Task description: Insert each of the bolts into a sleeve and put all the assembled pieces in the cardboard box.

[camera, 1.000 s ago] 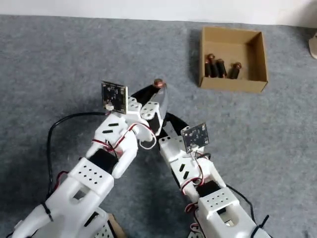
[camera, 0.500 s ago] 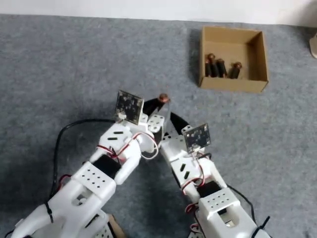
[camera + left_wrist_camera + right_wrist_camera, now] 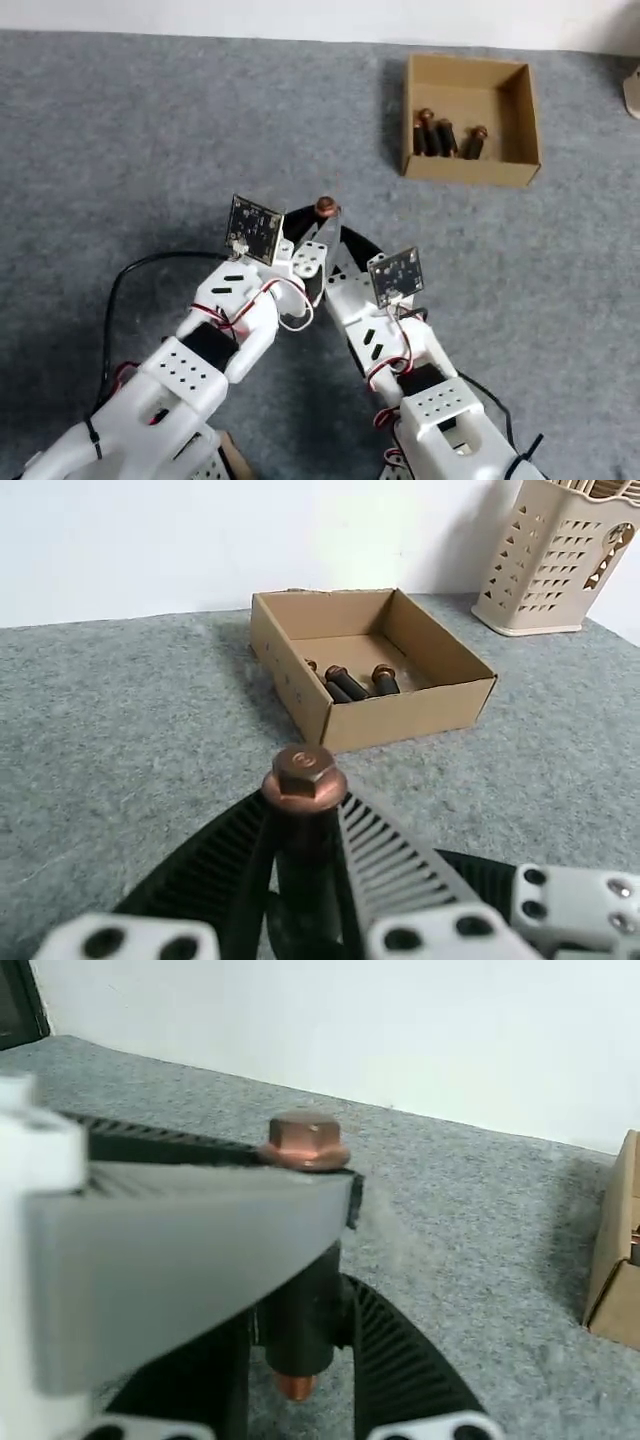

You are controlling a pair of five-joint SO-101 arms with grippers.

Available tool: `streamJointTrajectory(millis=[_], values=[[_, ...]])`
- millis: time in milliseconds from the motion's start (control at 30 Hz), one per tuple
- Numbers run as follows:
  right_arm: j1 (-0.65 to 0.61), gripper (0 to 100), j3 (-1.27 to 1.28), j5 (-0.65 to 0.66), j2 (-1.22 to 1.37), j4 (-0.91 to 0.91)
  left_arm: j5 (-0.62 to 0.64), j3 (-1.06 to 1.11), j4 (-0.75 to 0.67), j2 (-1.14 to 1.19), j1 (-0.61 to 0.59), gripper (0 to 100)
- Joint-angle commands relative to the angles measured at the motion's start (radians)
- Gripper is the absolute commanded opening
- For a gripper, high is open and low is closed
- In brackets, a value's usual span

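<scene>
A copper-headed bolt point(image 3: 325, 207) stands upright between the two arms at mid-table. It sits in a black sleeve point(image 3: 300, 1320), and its copper tip point(image 3: 295, 1385) pokes out below. My left gripper point(image 3: 303, 830) is shut on the bolt point(image 3: 303, 775) just under the head. Its grey finger point(image 3: 180, 1250) crosses in front of the sleeve. Lower down, my right gripper point(image 3: 300, 1360) is shut around the sleeve. The cardboard box point(image 3: 520, 110) stands at the far right and holds four assembled pieces point(image 3: 443, 135).
A beige perforated holder point(image 3: 560, 555) stands beyond the box, against the wall. A black cable point(image 3: 130, 280) loops over the grey carpet to the left of the left arm. Open carpet lies between the grippers and the box point(image 3: 300, 695).
The left gripper has moved down with the bolt, closing in on the right gripper. The right arm has kept still.
</scene>
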Motion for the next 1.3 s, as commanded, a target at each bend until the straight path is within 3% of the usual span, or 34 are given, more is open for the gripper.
streamJointTrajectory(millis=[0,167,300,433,567,667,800,1200,1267], values=[[0.018,0.5,0.14,-0.009,-0.035,-0.044,-0.018,0.054,0.008,0.004,-0.002,10],[0.018,0.5,0.14,-0.012,-0.035,-0.038,0.034,0.019,0.15,0.012,-0.015,32],[0.021,0.5,0.139,-0.015,-0.028,-0.035,0.106,-0.079,0.348,0.012,-0.065,33],[0.022,0.5,0.12,-0.015,-0.03,0.016,0.147,-0.139,0.446,0.012,-0.117,33],[0.05,0.5,-0.016,-0.017,-0.027,0.288,0.146,-0.142,0.456,0.012,-0.143,33],[0.114,0.5,-0.113,-0.092,-0.027,0.433,0.146,-0.142,0.454,0.012,-0.157,33],[0.2,0.5,-0.186,-0.206,-0.027,0.504,0.147,-0.142,0.453,0.012,-0.174,33],[0.242,0.5,-0.274,-0.206,-0.024,0.538,0.146,-0.116,0.451,0.013,-0.179,33],[0.243,0.5,-0.302,-0.206,-0.022,0.633,0.146,-0.114,0.451,0.013,-0.179,33]])
